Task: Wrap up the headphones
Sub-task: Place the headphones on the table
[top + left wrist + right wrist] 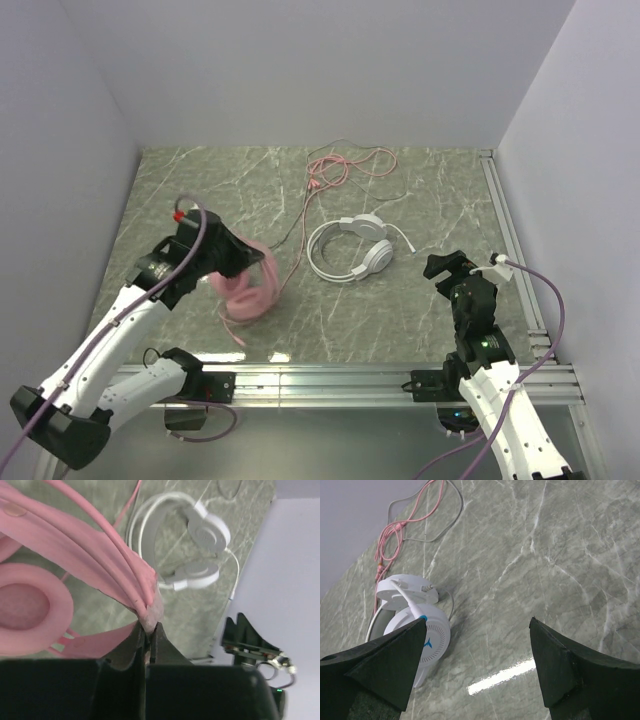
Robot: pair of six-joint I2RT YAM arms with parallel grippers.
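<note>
Clamping the band of the pink headphones (252,290), the left gripper (149,630) has its jaws closed tight on it, the headset tilted over the left part of the table (180,190), while the white headphones (350,252) lie flat at the centre and the right gripper (477,625) hovers nearby, jaws wide open, holding nothing

On the table (440,190), one headset (248,292) sits left of centre at my left gripper (148,630). The second headset (377,257) lies to its right, with cables (325,172) behind them.
</note>
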